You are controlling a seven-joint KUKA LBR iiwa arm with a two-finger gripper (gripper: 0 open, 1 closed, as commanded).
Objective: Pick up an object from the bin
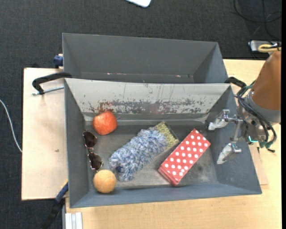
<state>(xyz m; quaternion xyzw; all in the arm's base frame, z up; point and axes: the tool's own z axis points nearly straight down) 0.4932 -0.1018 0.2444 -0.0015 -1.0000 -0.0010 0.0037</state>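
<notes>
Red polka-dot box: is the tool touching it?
Apart. The camera view shows bare grey metal bin between the red, white-dotted rectangular box and the tool, whose fingers stand open near the right wall.

Green pad (pixel 166 131): largely hidden under the blue woolly bundle (pixel 137 153).
Arm (pixel 258 114): cut off by the right edge, orange cover (pixel 271 82) included.

We see a dark, rough carpet floor (pixel 31 27) beyond the top and left of the grey metal bin (pixel 134 58). A thin white cable (pixel 13 132) curves across the carpet at the left. At the top, dark cables (pixel 267 27) loop near the right corner and a white object (pixel 139 2) is cut by the edge.
</notes>
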